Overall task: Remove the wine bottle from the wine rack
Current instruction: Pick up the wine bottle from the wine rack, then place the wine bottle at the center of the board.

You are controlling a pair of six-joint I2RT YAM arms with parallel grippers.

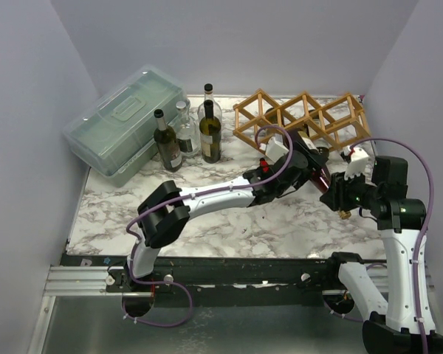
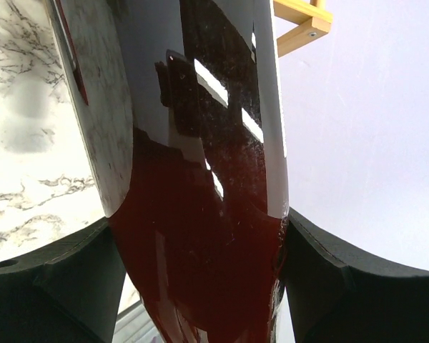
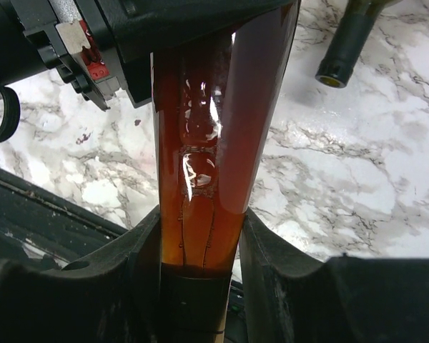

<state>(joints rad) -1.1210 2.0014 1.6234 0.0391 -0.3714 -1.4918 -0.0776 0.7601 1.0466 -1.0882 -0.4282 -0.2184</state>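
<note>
Dark red glass, glossy and rounded: the wine bottle (image 1: 319,175) hangs tilted over the worktop (image 1: 207,228), just near of the wine rack (image 1: 303,122). Cannot tell whether its base still sits in a cell.

Left gripper (image 2: 200,286) clamps the broad body. Right gripper (image 3: 200,279), set narrow, grips the slim neck.

Rack: light wood lattice with diamond cells, at far right. To its left are standing glass bottles (image 1: 186,133), then a translucent green-grey lidded box (image 1: 122,125). Worktop: white marble pattern, grey veins.
</note>
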